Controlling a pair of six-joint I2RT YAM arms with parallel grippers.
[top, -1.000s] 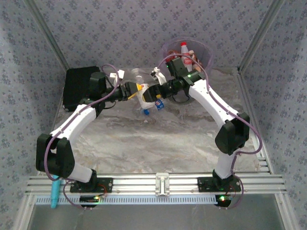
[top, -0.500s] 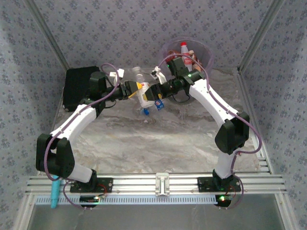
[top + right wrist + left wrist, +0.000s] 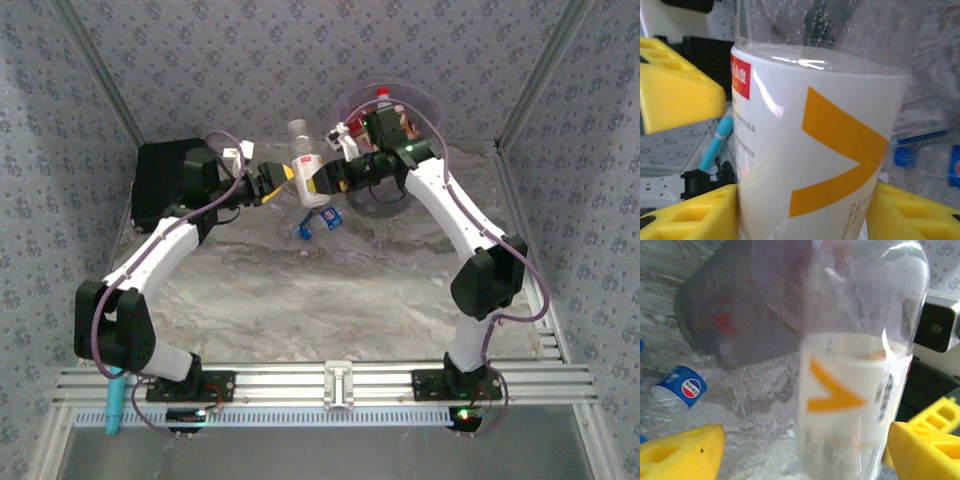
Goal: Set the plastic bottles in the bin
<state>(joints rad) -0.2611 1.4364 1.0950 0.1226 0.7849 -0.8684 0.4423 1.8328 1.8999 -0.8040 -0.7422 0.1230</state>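
We see the right gripper point(image 3: 322, 181) clamped on the white-labelled bottle point(image 3: 306, 163), lifted off the table point(image 3: 330, 300) just left of the bin point(image 3: 436, 112), while the left gripper point(image 3: 275, 184) is wide open, its yellow pads point(image 3: 680, 452) spread either side of that bottle.

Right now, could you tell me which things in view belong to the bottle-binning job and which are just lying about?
Belongs to the job: the white-labelled bottle in the right gripper; the blue-labelled bottle lying on the table; the red-capped bottle standing in the bin.
Just lying about: the black case at the far left; the teal tool at the near left corner.
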